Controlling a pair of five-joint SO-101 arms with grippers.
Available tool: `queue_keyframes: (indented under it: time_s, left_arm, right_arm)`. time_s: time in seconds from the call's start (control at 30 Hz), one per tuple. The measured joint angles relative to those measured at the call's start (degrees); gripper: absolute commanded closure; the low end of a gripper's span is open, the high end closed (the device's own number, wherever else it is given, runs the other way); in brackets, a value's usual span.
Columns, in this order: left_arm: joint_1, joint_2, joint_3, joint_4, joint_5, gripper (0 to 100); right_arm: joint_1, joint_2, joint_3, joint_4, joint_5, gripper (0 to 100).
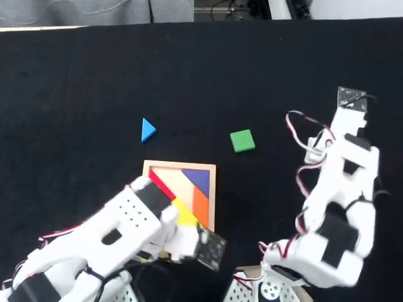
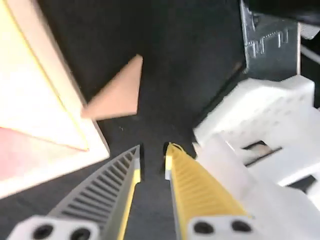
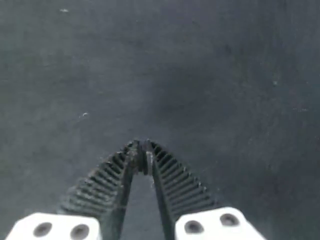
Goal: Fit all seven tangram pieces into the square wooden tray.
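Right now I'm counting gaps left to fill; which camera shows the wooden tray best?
The high view: the wooden tray lies face-up, pieces visible, the left arm covering its near part. The left wrist view catches one corner close up. The right wrist view faces black table.

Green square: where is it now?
High view: the green square lies loose on the black table, outside the wooden tray, just beyond its far right corner, with the blue triangle farther left.

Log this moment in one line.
left gripper open by tray | right gripper shut, empty | blue triangle, green square outside tray
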Motion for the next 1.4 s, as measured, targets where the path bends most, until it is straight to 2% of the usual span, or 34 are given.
queue_keyframes:
  time_s: [0.1, 0.23, 0.37, 0.47, 0.73, 0.8, 0.9, 0.97, 1.1, 1.27, 1.4]
  left_arm:
    - [4.5, 0.3, 0.0, -3.8, 2.5, 90]
    - [8.4, 0.1, 0.0, -5.1, 7.7, 82]
    - [9.0, -1.8, 0.0, -5.1, 13.3, 80]
    - [9.0, -5.3, 0.8, -6.0, 14.5, 80]
    - [1.3, -20.7, 8.6, -8.3, 15.3, 80]
    - [-1.5, -25.1, 12.7, -9.8, 16.7, 76]
    - [-5.2, -31.6, 19.3, -14.8, 23.2, 66]
    - [-6.0, -35.7, 22.6, -17.8, 30.3, 65]
    - [-6.1, -40.5, 23.4, -18.5, 45.2, 65]
    - [-6.2, -39.3, 23.4, -18.9, 53.0, 67]
    - [-6.2, -32.4, 22.5, -19.3, 54.8, 69]
  right_arm:
    - [0.2, 6.1, -4.1, 0.2, 0.0, 98.0]
    - [0.4, 10.3, -7.6, 2.5, 0.0, 98.0]
    - [0.3, 10.9, -10.0, 5.4, 0.0, 98.0]
    - [-1.3, 10.9, -10.2, 6.0, 0.0, 98.0]
    - [-2.5, 10.9, -10.1, 6.0, 0.0, 98.0]
    - [-3.6, 10.9, -10.1, 6.0, 0.0, 98.0]
    - [-5.7, 10.9, -10.1, 6.0, 0.0, 98.0]
    - [-7.1, 10.9, -9.8, 6.0, 0.0, 98.0]
    - [-7.6, 10.9, -9.6, 6.0, 0.0, 98.0]
    - [-7.6, 10.9, -9.6, 6.0, 0.0, 98.0]
    - [-7.6, 10.9, -9.6, 6.0, 0.0, 98.0]
